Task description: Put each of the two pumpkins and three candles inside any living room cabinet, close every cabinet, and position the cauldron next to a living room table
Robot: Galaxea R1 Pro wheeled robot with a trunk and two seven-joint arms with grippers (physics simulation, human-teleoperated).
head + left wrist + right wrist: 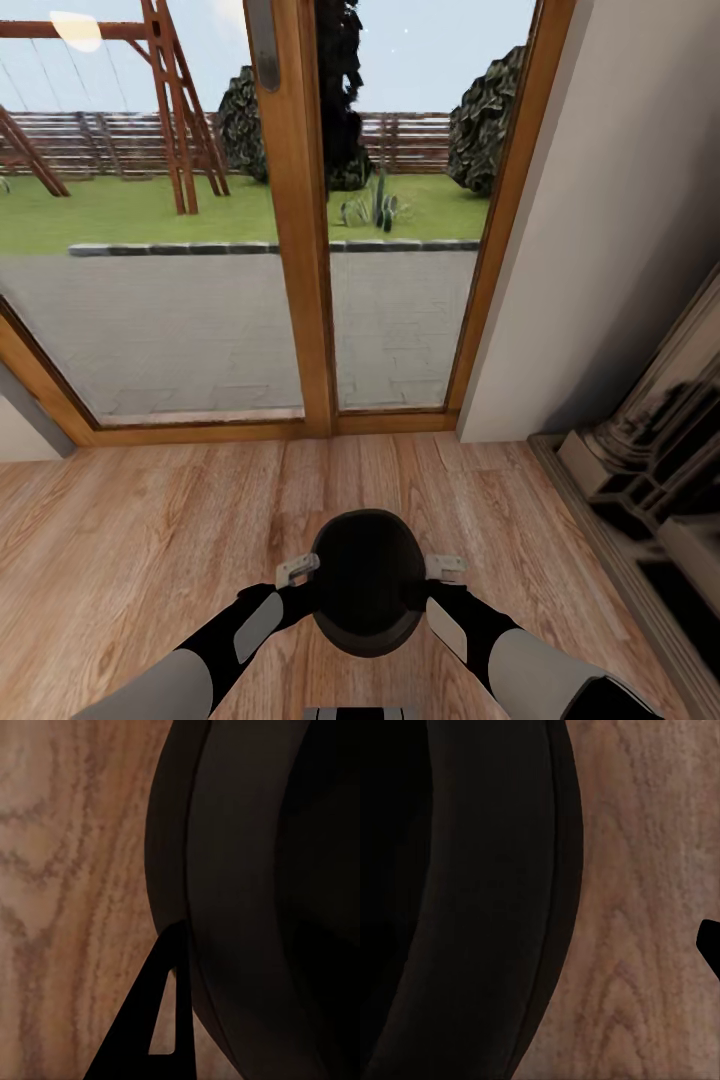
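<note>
My head camera looks down over both arms toward the glass door [300, 200]; both wrist cameras sit tight against the cauldron [247, 900], sharing the wooden floor [645, 907].

The cauldron [366, 585] sits between both hands, apparently above the floor [130, 520].

No text, label, brand, number or sign could be read anywhere in these views.
</note>
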